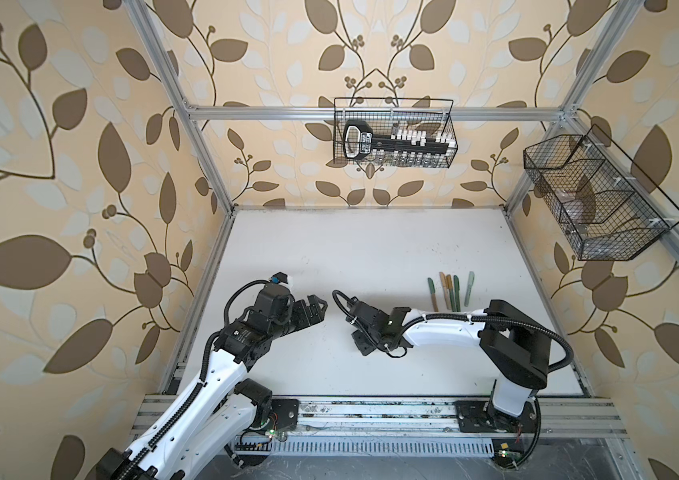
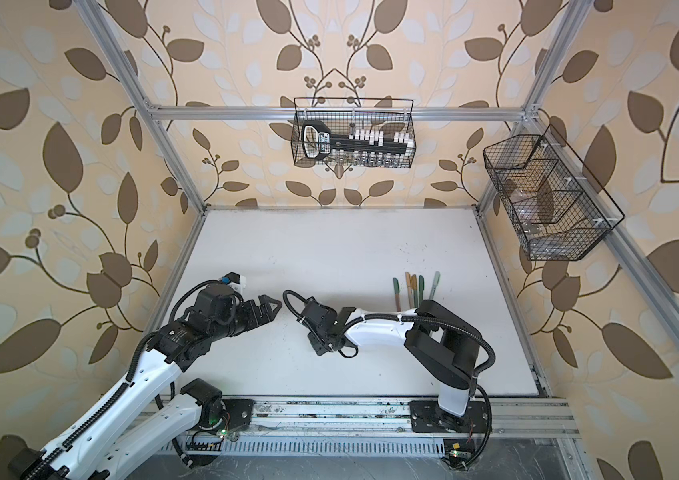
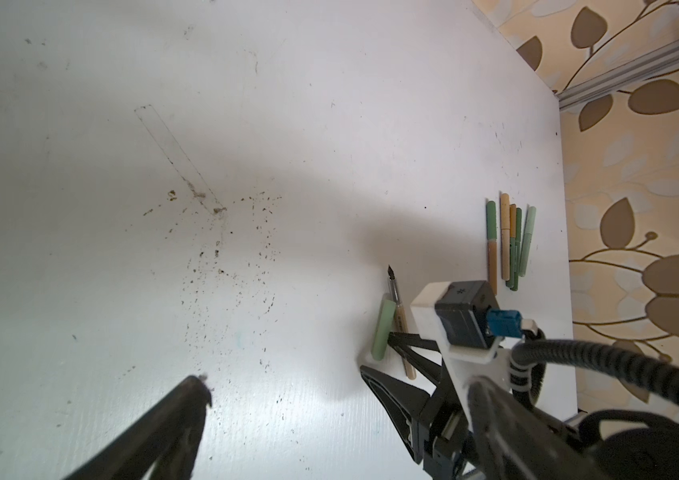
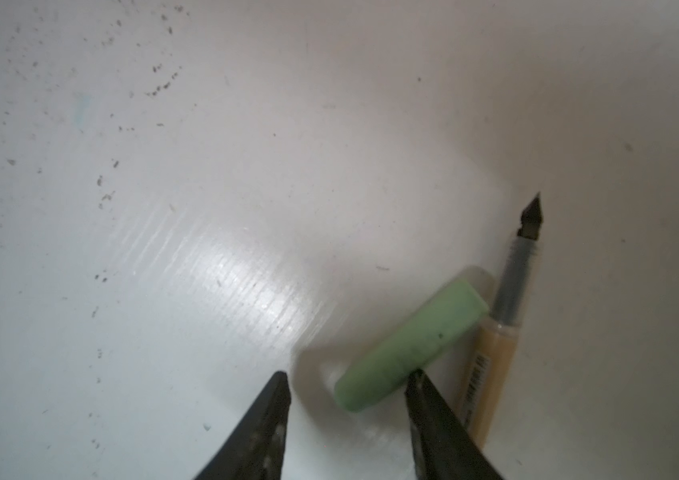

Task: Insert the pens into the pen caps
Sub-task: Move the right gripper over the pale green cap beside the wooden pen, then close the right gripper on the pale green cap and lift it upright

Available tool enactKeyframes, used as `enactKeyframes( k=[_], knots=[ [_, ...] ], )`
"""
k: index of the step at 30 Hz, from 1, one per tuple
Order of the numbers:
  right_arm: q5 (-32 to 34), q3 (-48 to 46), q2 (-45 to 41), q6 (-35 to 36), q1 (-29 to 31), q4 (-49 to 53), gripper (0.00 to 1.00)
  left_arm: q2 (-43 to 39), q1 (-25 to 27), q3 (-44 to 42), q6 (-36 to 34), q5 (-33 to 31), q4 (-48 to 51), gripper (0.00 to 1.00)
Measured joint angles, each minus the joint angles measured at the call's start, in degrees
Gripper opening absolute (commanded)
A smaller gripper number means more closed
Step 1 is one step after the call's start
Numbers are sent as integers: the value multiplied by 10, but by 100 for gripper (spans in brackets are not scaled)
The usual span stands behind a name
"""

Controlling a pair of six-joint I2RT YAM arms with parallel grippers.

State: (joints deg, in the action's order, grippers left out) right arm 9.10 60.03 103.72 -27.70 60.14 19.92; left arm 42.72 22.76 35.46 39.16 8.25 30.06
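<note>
Right gripper (image 4: 349, 374) low over a mint cap (image 4: 410, 345), jaws apart, nothing clamped.
One finger touches the cap's near end; the other stands clear. A bare-tipped tan pen (image 4: 491, 361) lies on the table (image 4: 204, 166) just beside the cap, outside the touching finger. The left gripper (image 1: 314, 307) hangs wide open, facing the right one. A row of capped pens (image 3: 510, 245) lies well apart from both.

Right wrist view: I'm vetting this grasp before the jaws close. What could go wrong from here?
The right gripper straddles only the near end of the mint cap, so closing may pivot it or squeeze it out. One finger sits right beside the tan pen lying against the cap; it could nudge the pen and roll it away.
</note>
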Motion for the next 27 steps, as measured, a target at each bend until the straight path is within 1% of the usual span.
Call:
enactKeyframes(
  k=[7, 11, 20, 24, 27],
  knots=[
    [-23, 12, 9, 1, 1, -3, 49, -1, -4, 0, 0, 0, 3, 99],
    [-40, 39, 33, 6, 0, -14, 50, -1, -4, 0, 0, 0, 3, 99],
    [-73, 133, 107, 31, -56, -35, 50, -24, -7, 0, -1, -13, 30, 99],
    [-85, 128, 102, 33, -61, -51, 51, -34, -11, 0, -1, -15, 39, 99],
    [-89, 81, 61, 28, -58, -75, 52, -34, -11, 0, -1, -19, 43, 99]
  ],
)
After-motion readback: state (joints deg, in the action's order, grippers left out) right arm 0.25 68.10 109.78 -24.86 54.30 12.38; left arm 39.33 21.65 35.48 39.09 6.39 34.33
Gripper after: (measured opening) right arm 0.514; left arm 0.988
